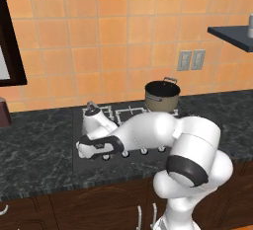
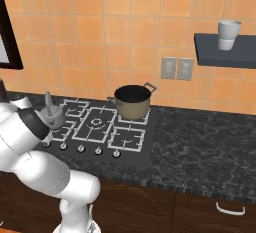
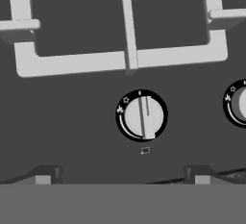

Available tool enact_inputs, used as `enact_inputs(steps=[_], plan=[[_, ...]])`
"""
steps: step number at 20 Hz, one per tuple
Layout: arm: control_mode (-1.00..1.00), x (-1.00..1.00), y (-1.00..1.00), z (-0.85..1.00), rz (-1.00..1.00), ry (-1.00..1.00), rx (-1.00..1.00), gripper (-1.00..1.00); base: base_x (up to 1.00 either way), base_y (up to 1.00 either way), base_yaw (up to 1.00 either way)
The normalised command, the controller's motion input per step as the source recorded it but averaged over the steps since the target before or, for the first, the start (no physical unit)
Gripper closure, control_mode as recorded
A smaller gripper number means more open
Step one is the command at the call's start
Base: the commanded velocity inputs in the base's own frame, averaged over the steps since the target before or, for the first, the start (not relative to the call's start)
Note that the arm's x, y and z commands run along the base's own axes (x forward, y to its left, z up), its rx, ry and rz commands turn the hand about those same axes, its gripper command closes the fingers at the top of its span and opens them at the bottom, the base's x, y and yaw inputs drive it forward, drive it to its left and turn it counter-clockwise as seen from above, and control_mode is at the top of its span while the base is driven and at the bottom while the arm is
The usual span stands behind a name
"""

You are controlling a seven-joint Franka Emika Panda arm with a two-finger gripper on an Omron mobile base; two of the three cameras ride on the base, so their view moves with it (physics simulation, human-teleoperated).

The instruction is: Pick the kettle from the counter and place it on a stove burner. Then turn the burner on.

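Just beyond the wide-open, empty end effector sits the knob: straddle its raised bar squarely, close firmly, then twist.

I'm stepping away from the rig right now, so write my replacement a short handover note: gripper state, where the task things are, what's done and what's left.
Gripper: open, empty, hanging over the stove's front knob row, pointed at a knob just in front of a burner grate.
Kettle: off the counter, standing on the front left stove burner, partly hidden by the arm.
Cooking pot: on a rear burner, untouched.
Done: kettle placed.
Left: grip and turn the knob to light the kettle's burner; whether this knob belongs to that burner I cannot confirm.
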Motion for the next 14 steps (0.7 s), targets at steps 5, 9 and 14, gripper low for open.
enact_inputs(steps=[5,9,14], plan=[[-1.00,0.04,0.00,-0.01,0.00,0.00,0.00,-1.00,0.00,0.00,0.00],[-1.00,0.08,0.00,-0.10,0.00,0.00,0.00,-1.00,0.00,0.00,0.00],[-1.00,0.08,-0.10,-0.09,0.00,0.00,0.00,-1.00,0.00,0.00,0.00]])
